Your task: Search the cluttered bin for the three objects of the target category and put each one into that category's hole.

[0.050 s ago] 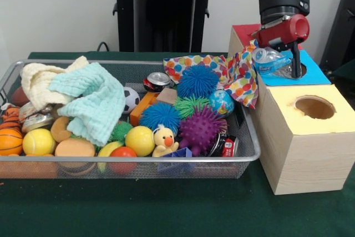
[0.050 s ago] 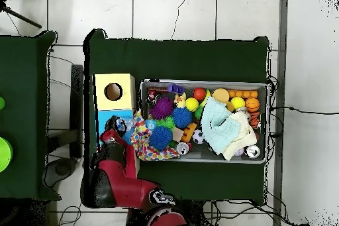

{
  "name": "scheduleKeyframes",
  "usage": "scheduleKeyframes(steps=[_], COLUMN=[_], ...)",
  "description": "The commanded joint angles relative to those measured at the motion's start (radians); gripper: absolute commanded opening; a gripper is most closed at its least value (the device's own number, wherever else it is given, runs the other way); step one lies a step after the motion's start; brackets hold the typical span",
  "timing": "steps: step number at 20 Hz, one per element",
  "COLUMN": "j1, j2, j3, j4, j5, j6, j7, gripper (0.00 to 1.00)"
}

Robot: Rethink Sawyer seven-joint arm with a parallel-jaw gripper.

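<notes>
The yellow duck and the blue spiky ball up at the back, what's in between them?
In the front view, a smaller blue spiky ball sits between the duck and the back ball.

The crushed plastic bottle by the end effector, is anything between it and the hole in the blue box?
Nothing visible blocks it. The crushed plastic bottle rests by the end effector right beside the hole in the blue box; the polka-dot cloth drapes off to the side.

Red and black arm descending from above at the scene's right, wrist tilted. Pincer (image 1: 283, 54) points downward, its fingers open, a crumpled clear plastic bottle (image 1: 269, 60) at its left.
</notes>
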Motion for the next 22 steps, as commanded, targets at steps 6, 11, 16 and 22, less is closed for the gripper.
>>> scheduleKeyframes(steps=[6, 11, 16, 22], j1=[-0.04, -0.052, -0.07, -0.075], j2=[0.177, 0.191, 0.184, 0.137], j3=[0.027, 0.043, 0.055, 0.063], j4=[0.114, 0.128, 0.141, 0.168], j5=[0.168, 0.133, 0.115, 0.132], j6=[0.446, 0.395, 0.4, 0.441], j7=[0.147, 0.196, 0.199, 0.18], gripper=[1.0, 1.0, 1.0, 1.0])
